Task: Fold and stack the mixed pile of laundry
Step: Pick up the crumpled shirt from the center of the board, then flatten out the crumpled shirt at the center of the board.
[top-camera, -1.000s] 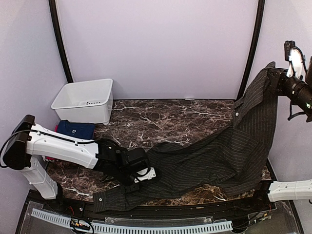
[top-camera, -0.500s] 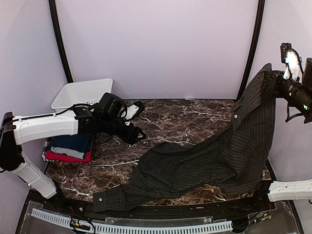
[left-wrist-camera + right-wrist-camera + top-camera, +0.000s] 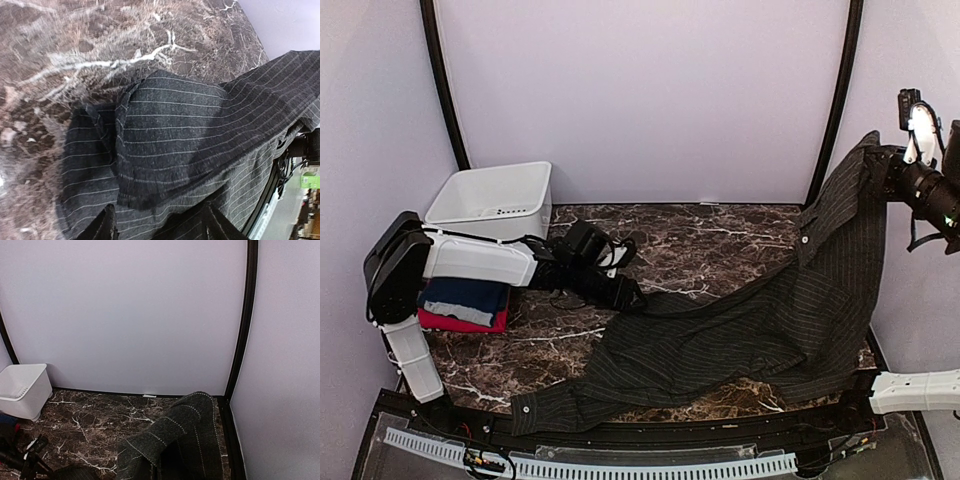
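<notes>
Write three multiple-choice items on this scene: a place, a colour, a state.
1. Where does the white bin stand?
A) far left corner of the table
B) near right corner
C) table middle

2. Which colour lies under the folded navy garment?
A) green
B) red
C) yellow

3. How is the pinstriped shirt?
A) folded in the bin
B) wholly flat
C) one end lifted by the right end effector, the rest on the table

Key:
1 A, it stands by the back wall, at the left.
2 B, a red garment shows beneath.
3 C, the cloth hangs from the shut end effector.
</notes>
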Controlling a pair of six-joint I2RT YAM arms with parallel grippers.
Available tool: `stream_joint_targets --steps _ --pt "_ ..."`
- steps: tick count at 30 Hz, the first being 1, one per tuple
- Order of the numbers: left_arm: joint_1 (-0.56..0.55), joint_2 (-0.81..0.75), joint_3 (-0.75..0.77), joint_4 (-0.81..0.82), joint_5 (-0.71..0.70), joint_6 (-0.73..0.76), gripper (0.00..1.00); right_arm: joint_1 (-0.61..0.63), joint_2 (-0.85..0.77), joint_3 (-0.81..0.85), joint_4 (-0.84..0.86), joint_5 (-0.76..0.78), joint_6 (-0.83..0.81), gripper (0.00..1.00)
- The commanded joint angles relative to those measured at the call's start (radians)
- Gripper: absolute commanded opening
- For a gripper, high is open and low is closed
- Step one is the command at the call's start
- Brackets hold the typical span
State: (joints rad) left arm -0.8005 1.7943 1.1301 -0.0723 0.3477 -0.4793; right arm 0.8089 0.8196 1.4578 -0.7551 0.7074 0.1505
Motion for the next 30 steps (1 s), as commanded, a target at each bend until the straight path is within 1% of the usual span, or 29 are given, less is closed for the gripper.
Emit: stream_joint_targets --steps 1,4,6,7,8,9,10,12,13,14,17,20,23,25,27,30 --pt "0.003 0.088 0.049 0.048 0.072 -0.108 0.54 -0.009 -0.008 -0.015 0.045 0.017 -0.007 0.0" --pt "0.003 0.138 0.104 0.007 0.07 -0.123 0.5 -0.012 -0.008 -0.02 0.048 0.019 -0.012 0.0" --pt "0.003 0.167 0.133 -0.023 0.06 -0.129 0.46 -0.014 -0.008 -0.025 0.051 0.019 -0.012 0.0" --pt "0.003 0.178 0.145 -0.026 0.061 -0.139 0.4 -0.016 -0.006 -0.027 0.052 0.019 -0.012 0.0" --pt "0.003 0.179 0.151 -0.027 0.061 -0.142 0.3 -0.017 -0.004 -0.029 0.054 0.018 -0.012 0.0" --pt "0.004 0.171 0.158 -0.025 0.054 -0.147 0.24 -0.018 -0.005 -0.03 0.054 0.017 -0.011 0.0" --pt "0.003 0.149 0.16 -0.018 0.046 -0.149 0.13 -0.02 -0.005 -0.028 0.054 0.018 -0.011 0.0" --pt "0.004 0.084 0.16 -0.015 0.016 -0.148 0.02 -0.023 -0.006 -0.023 0.059 0.019 -0.018 0.0" --pt "0.004 0.056 0.164 -0.021 -0.014 -0.134 0.01 -0.026 -0.007 -0.014 0.063 0.025 -0.028 0.0" --pt "0.005 -0.009 0.169 -0.044 -0.036 -0.124 0.0 -0.028 -0.007 0.001 0.067 0.036 -0.042 0.0" --pt "0.005 -0.148 0.229 -0.114 -0.134 -0.041 0.0 -0.031 -0.003 0.07 0.101 0.074 -0.115 0.0" --pt "0.004 -0.304 0.308 -0.186 -0.17 0.031 0.0 -0.031 0.0 0.163 0.16 0.087 -0.193 0.0" --pt "-0.01 -0.412 0.338 -0.216 -0.201 0.128 0.0 -0.032 0.017 0.287 0.202 0.071 -0.244 0.0" --pt "-0.032 -0.494 0.356 -0.261 -0.245 0.187 0.0 -0.031 0.042 0.374 0.192 0.042 -0.26 0.0" --pt "-0.058 -0.539 0.369 -0.3 -0.283 0.234 0.0 -0.031 0.077 0.461 0.146 0.005 -0.26 0.0" --pt "-0.105 -0.585 0.37 -0.333 -0.333 0.269 0.0 -0.031 0.113 0.522 0.077 -0.028 -0.25 0.0"
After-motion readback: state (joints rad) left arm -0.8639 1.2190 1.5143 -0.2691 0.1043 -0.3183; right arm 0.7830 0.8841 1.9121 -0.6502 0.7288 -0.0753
